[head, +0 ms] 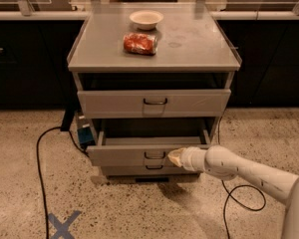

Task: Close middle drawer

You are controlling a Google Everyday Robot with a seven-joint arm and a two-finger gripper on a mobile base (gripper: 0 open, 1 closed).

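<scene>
A speckled stone floor fills the lower half of the view. On it stands a grey metal cabinet with a smooth, flat worktop that has a low raised rim.

My white, rounded arm reaches in from the lower right. The middle drawer sits low in the cabinet and is pulled partly out towards me. It is wide and grey, with a long flat tray, a low face panel and a small dark wire handle. My pincer, pale and tan at the tip, rests against that face panel just right of the handle. I cannot tell whether it is wide or narrow.

Above is a drawer with a taller face panel, nearly flush with the frame. A thin black cable curves across the floor on the left.

On the worktop sit a shallow round cream bowl and, just in front of it, a crinkled red can. A blue taped cross marks the floor at the lower left.
</scene>
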